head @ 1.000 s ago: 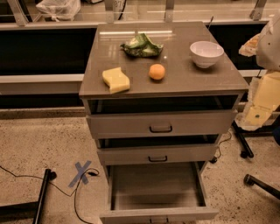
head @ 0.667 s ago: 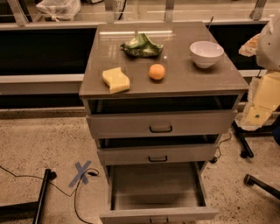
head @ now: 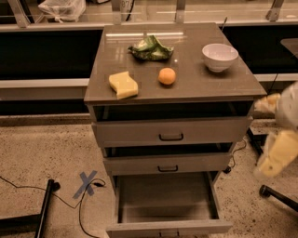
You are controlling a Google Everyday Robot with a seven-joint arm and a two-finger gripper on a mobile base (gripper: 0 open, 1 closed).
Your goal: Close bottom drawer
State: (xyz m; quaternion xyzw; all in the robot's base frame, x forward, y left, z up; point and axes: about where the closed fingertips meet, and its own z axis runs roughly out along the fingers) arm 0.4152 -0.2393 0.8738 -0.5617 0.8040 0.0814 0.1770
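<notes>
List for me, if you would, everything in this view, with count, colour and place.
cabinet: one, grey, centre of view
top drawer: one, grey, slightly out
middle drawer: one, grey, slightly out
bottom drawer: one, grey, lowest, pulled far out
sponge: one, yellow, cabinet top, front left
orange: one, orange, cabinet top, centre
crumpled bag: one, green, cabinet top, back centre
bowl: one, white, cabinet top, back right
tape cross: one, blue, floor left of the cabinet
plastic bag: one, pale, counter behind, upper left
gripper: one, pale yellow, right edge, beside the cabinet, apart from the drawers
</notes>
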